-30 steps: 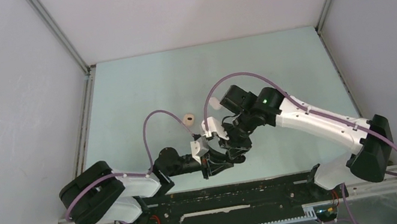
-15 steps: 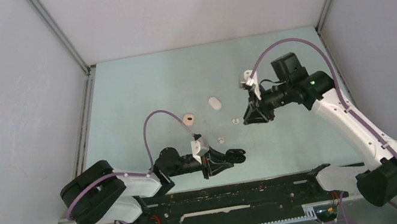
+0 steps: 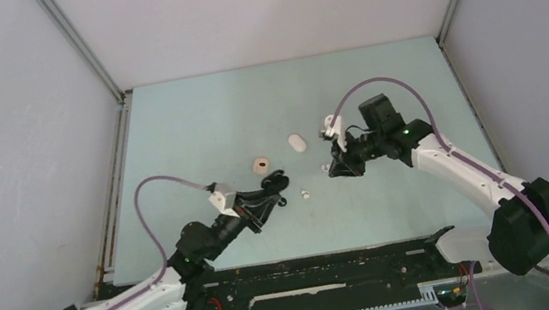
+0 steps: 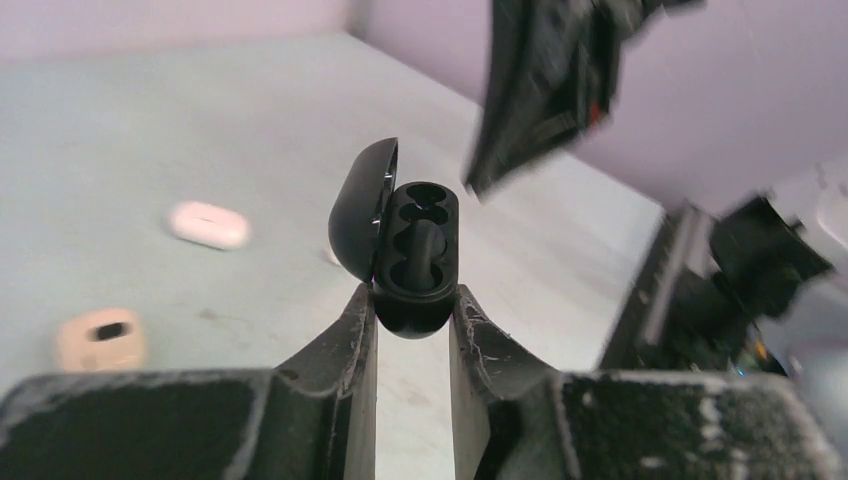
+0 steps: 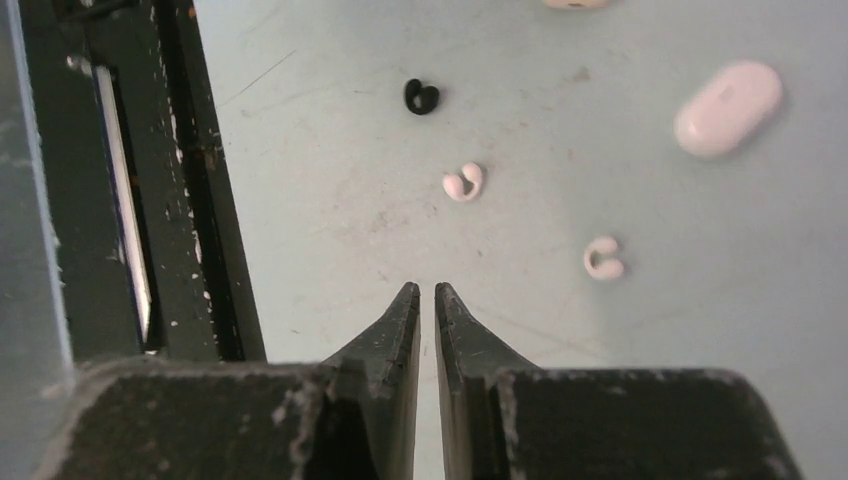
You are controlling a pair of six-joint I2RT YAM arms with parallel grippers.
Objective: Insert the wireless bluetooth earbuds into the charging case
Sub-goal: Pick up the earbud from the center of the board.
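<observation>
My left gripper (image 3: 273,184) is shut on a black charging case (image 4: 412,250), held upright with its lid open; a dark bud seems to sit in one pocket. My right gripper (image 3: 333,169) hovers over the table's middle, shut and empty (image 5: 425,290). On the table below it lie a black earbud (image 5: 421,96) and two white earbuds (image 5: 463,182) (image 5: 604,258). In the top view the white earbuds (image 3: 305,194) (image 3: 324,168) lie between the two grippers.
A closed white case (image 3: 297,143) and a beige case (image 3: 260,164) lie just beyond the left gripper. The black front rail (image 5: 130,200) runs along the table's near edge. Grey walls close in the table on three sides.
My left arm has swung forward from the front edge to mid-table with the black case. My right gripper left that case, moved slightly right, then came back a little.
</observation>
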